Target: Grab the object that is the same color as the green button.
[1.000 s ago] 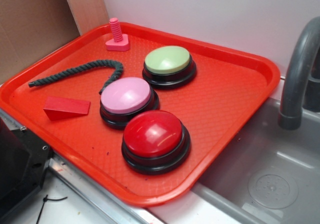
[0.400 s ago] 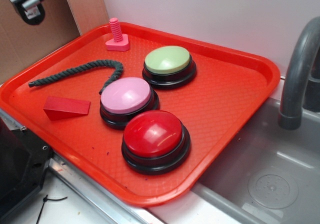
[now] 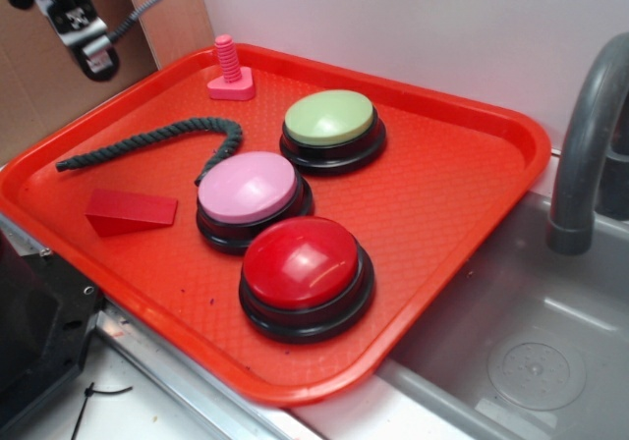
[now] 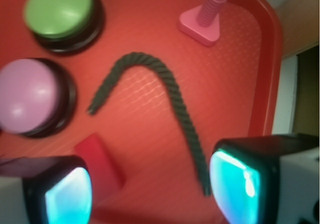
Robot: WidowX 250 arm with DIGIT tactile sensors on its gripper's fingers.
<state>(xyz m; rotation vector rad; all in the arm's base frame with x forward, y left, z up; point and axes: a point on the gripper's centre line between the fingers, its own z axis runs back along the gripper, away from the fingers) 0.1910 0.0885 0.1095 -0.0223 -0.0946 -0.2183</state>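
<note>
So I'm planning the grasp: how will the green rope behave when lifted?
The green rope lies in a loose curve, so it is probably floppy and its ends would sag. Its thin twisted strands suggest it is light and grippy. The hand looks open above it.

Bright even room light, soft glare on the glossy red domed button (image 3: 301, 260), wrist view blurred, glowing teal pads (image 4: 234, 186) out of focus
</note>
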